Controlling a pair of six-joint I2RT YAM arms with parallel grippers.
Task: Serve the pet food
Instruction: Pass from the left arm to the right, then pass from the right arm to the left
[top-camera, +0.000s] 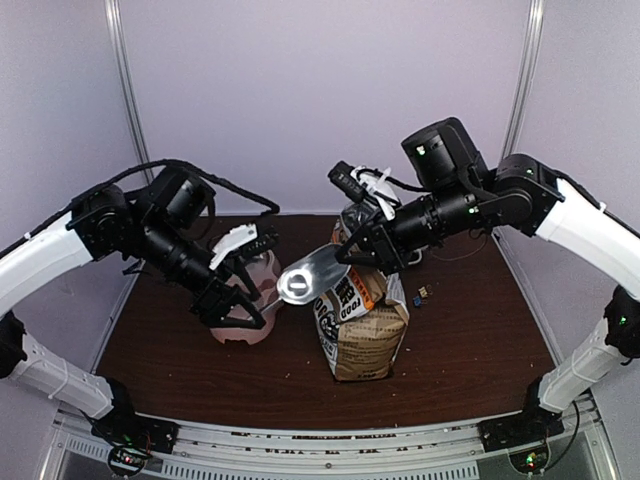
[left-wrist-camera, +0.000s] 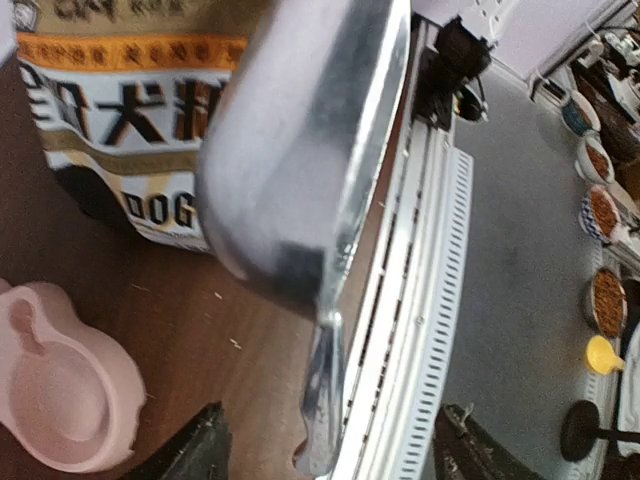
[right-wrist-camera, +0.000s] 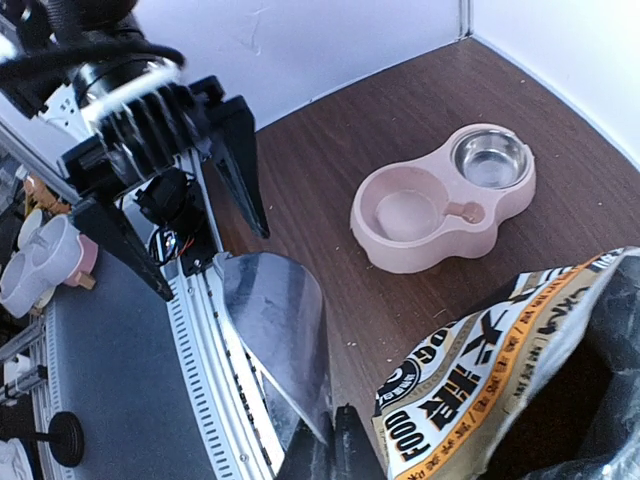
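A silver metal scoop hangs between the two arms, above the table, and no kibble shows in it. My right gripper is shut on its wide end next to the kraft dog-food bag. My left gripper stands open, its fingers spread wide on either side of the scoop's narrow end without touching it. The bag's mouth gapes dark, and the pet food inside is hidden. The pink double bowl sits left of the bag, partly behind my left gripper.
One well of the bowl holds a steel insert; the other pink well has nothing in it. Small blue and yellow bits lie right of the bag. The white slotted rail marks the table's near edge.
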